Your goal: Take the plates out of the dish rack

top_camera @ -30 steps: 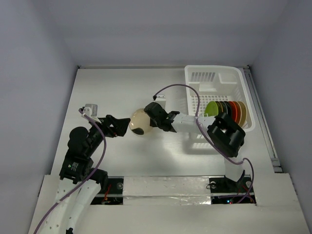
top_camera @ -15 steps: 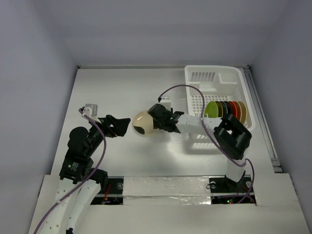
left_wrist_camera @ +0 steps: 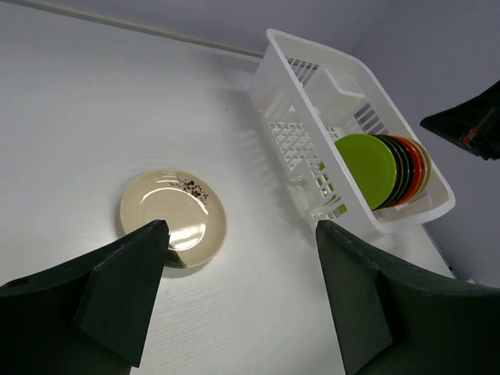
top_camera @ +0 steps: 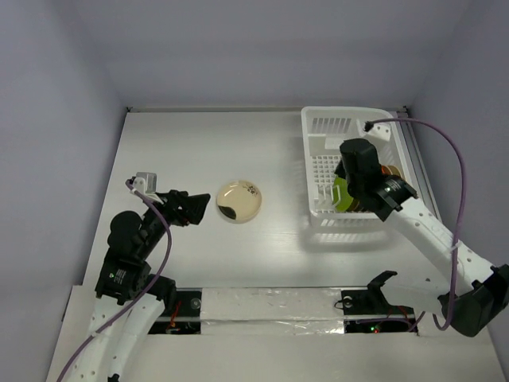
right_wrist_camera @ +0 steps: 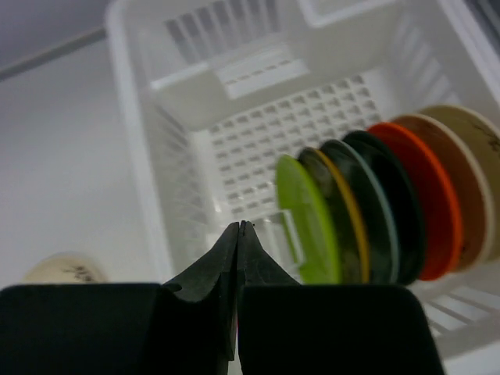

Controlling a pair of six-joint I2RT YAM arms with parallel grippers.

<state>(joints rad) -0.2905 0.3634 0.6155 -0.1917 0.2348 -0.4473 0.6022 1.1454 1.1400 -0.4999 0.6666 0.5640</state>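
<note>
A cream plate (top_camera: 238, 200) with a dark patch lies flat on the white table, alone; the left wrist view shows the plate (left_wrist_camera: 173, 217) too. My left gripper (top_camera: 200, 208) hovers just left of it, open (left_wrist_camera: 241, 234), with nothing between its fingers. The white dish rack (top_camera: 350, 113) stands at the back right. Several plates stand on edge in it, the green one (right_wrist_camera: 308, 219) nearest, then dark ones, an orange-red one (right_wrist_camera: 426, 203) and cream ones. My right gripper (right_wrist_camera: 238, 228) is shut and empty above the rack (right_wrist_camera: 117, 47), just left of the green plate.
The right arm (top_camera: 413, 215) stretches over the rack's near right corner, and its purple cable (top_camera: 449, 151) loops above the table's right edge. Grey walls close in the table at the back and both sides.
The right gripper let go of the cream plate, which now lies on the table, then swung back over the rack and shut. The left arm has hardly moved.
</note>
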